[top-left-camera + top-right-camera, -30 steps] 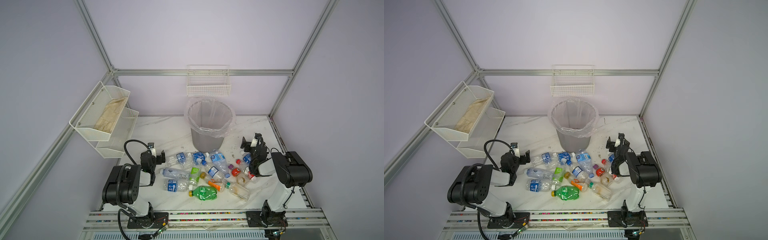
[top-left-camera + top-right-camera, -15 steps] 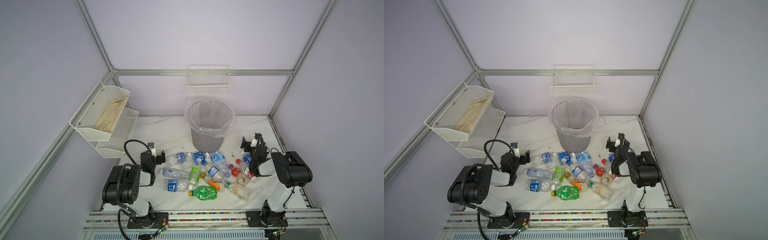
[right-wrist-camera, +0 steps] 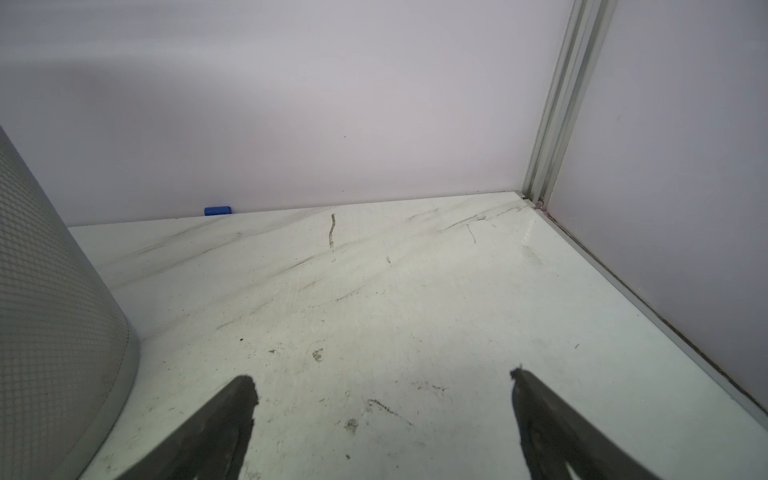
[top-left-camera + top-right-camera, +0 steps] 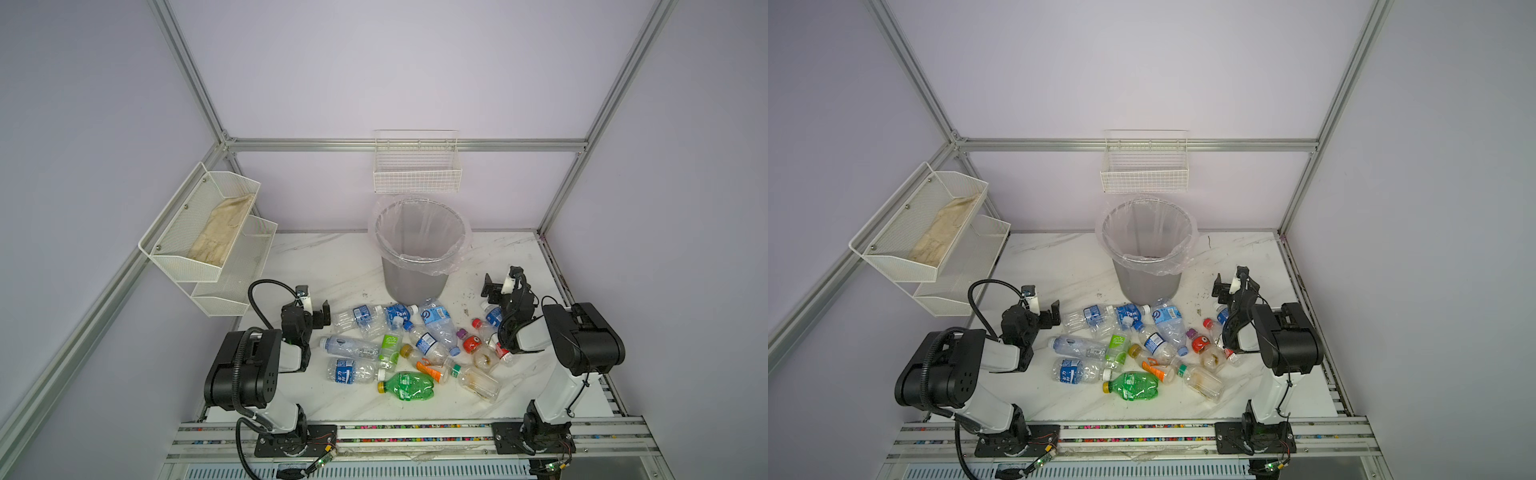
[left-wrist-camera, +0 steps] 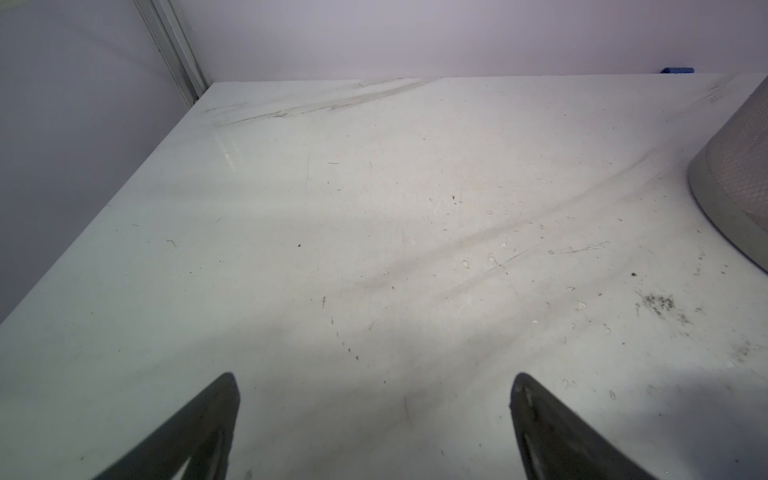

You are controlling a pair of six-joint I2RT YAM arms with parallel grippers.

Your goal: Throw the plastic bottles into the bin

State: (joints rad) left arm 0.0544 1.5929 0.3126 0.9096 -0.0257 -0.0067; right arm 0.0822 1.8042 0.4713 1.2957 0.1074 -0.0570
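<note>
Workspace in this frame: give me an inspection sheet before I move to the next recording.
Surface: white marbled table, scuffed, dirt specks.
Job's things: plastic bottles lying heaped before the bin; none seen inside it.
Clutter: small blue object at back wall's foot.
Grippers: left gripper and right gripper open, empty, over bare table.
Cables: black cable looping off left arm.
Surroundings: wire basket on back wall; mesh shelf holding beige cloth at left.

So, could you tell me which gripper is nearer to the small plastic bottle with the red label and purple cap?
Right. The right gripper sits just behind the red-labelled bottle, toward the back wall; the left gripper is across the bottle pile.
</note>
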